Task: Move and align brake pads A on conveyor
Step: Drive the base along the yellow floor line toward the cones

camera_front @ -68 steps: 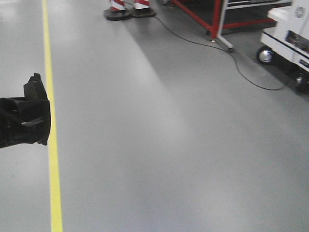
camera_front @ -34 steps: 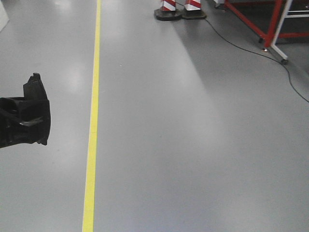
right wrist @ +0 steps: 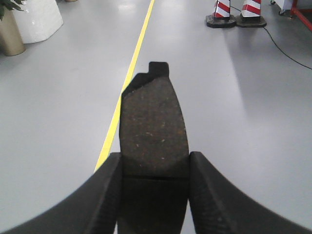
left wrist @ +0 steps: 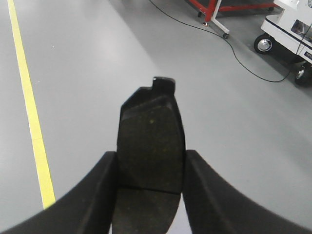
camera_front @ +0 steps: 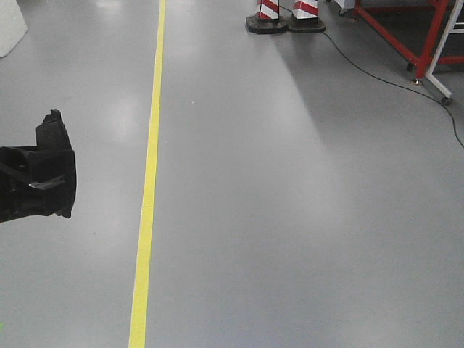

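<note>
My left gripper point(left wrist: 151, 171) is shut on a brake pad A point(left wrist: 151, 131), a dark grey curved pad with a groove across its face, held upright over the grey floor. My right gripper point(right wrist: 155, 170) is likewise shut on a second brake pad A point(right wrist: 153, 122), its tab pointing away from me. In the front view a black gripper with a pad point(camera_front: 43, 174) juts in edge-on from the left border. The conveyor belt is out of view in every view.
A yellow floor line point(camera_front: 148, 181) runs away from me. Two red-and-white striped cones point(camera_front: 286, 14) stand at the far end, with a red-legged frame point(camera_front: 428, 36) and a black cable point(camera_front: 377, 76) to their right. A white wheeled cart point(left wrist: 287, 29) and white planter point(right wrist: 36, 19) stand nearby.
In the front view the yellow line, cones and red frame have slid to the right, and the white cart has left the frame. The gripper at the left border holds its place.
</note>
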Tool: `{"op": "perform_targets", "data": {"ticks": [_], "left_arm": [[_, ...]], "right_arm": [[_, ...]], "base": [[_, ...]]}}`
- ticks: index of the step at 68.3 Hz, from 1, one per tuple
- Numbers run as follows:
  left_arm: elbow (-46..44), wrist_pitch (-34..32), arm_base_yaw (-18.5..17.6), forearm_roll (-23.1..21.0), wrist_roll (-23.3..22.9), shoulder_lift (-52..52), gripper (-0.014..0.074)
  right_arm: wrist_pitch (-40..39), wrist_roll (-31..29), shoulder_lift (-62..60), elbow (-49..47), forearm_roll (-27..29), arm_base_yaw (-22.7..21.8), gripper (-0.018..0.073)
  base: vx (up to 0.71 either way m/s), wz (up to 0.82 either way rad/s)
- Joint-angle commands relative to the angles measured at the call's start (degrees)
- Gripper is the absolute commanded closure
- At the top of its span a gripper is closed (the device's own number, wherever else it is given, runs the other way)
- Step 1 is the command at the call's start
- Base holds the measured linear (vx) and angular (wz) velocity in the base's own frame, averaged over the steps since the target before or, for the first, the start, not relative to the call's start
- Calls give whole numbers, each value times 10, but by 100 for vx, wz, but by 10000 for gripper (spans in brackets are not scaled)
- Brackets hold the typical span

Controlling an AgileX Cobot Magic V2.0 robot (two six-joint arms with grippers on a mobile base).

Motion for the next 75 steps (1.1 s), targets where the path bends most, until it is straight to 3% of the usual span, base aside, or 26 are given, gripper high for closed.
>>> {"op": "perform_targets", "data": {"ticks": [1,75], "left_arm": [[-17,-47,-2,10,-5,-6,478],[-17,-47,-2,10,-5,-6,478]], "right_arm": [[-51,-5,1,-17,-4,-2,464],[-50,-5,1,-17,-4,-2,464]], "base": [[21,-3],[35,6]]}}
